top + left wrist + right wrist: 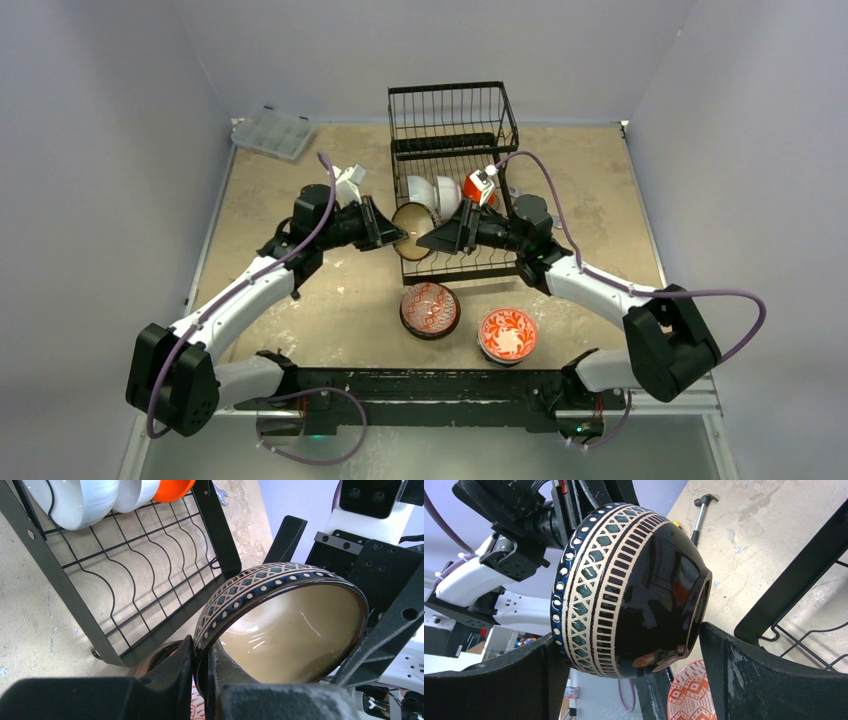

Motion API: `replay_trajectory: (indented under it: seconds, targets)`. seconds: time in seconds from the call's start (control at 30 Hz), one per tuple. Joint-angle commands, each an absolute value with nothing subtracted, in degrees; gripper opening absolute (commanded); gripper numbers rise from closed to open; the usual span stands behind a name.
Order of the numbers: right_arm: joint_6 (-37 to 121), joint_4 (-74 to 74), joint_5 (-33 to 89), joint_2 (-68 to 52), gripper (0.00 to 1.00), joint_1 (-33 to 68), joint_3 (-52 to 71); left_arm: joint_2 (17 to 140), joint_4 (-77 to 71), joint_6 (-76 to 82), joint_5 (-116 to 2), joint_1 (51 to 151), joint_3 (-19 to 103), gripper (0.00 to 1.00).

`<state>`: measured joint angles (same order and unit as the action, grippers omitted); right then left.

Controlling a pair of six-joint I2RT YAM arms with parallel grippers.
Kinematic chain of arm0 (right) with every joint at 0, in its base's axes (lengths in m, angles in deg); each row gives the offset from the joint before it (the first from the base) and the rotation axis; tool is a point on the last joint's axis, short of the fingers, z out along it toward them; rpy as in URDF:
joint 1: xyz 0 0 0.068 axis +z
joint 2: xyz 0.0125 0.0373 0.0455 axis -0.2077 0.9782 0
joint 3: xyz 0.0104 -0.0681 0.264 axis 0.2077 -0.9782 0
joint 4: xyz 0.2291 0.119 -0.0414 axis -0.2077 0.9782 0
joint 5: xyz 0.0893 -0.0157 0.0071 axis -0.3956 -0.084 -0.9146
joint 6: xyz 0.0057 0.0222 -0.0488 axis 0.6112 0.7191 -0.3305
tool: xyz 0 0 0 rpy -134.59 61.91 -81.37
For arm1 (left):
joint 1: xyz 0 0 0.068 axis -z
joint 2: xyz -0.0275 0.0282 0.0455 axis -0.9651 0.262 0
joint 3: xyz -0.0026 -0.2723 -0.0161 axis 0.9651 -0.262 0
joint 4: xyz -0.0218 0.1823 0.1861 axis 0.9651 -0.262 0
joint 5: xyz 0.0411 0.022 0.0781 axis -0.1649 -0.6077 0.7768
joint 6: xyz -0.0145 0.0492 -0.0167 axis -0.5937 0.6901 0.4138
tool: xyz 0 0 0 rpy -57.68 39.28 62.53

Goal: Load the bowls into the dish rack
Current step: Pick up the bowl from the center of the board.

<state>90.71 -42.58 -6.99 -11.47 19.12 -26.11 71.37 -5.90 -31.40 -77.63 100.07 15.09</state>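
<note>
1. The bench [300,300] carried the rack [450,110] at its far middle and a clear box [272,132] in the far left corner.
2. White bowls [425,190] and an orange bowl [476,187] stood on edge in the rack's base.
3. A dark-rimmed red bowl [430,308] and a red floral bowl [508,333] sat upright on the bench in front of the rack.
4. A dark bowl [411,218], tipped on its side, hung at the rack's front-left edge.
5. The left tool [200,675] was clenched on its rim.
6. The right tool [631,645] straddled it widely, rim to foot. Whether it gripped, I cannot tell.

Two bowls [430,310] before dish rack [452,118]
</note>
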Motion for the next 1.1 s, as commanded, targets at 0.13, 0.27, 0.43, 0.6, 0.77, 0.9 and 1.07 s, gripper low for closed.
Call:
replay_trajectory:
  seconds: [0.13, 0.27, 0.43, 0.6, 0.77, 0.9, 1.07]
  targets:
    - [90.61, -46.25, -8.10, -12.41, 0.93, 20.00, -23.90, 71.43, -0.42, -31.87, -80.60, 100.64, 16.00, 0.00]
    - [88.19, -43.45, -7.43, -12.49, 0.99, 20.00, -23.03, 71.51, -0.48, -31.81, -80.91, 100.81, 16.01, 0.00]
    - [84.64, -38.00, -6.80, -12.69, 0.99, 20.09, -20.40, 71.86, -0.38, -32.18, -80.96, 101.10, 15.39, 0.00]
    - [82.11, -34.01, -6.28, -12.67, 0.94, 20.09, -18.40, 72.02, 0.39, -32.71, -80.65, 101.44, 14.68, 0.00]
    - [81.31, -33.32, -6.58, -12.74, 0.55, 20.09, -18.19, 72.31, 0.40, -32.55, -80.44, 101.70, 14.70, 0.00]
    - [80.39, -31.98, -5.70, -13.33, 0.06, 20.14, -18.20, 72.10, -0.23, -32.27, -79.58, 101.71, 14.65, 0.16]
    - [78.05, -27.13, -5.35, -14.11, 0.00, 20.10, -17.41, 71.02, -2.02, -31.10, -77.75, 101.75, 14.68, 0.42]
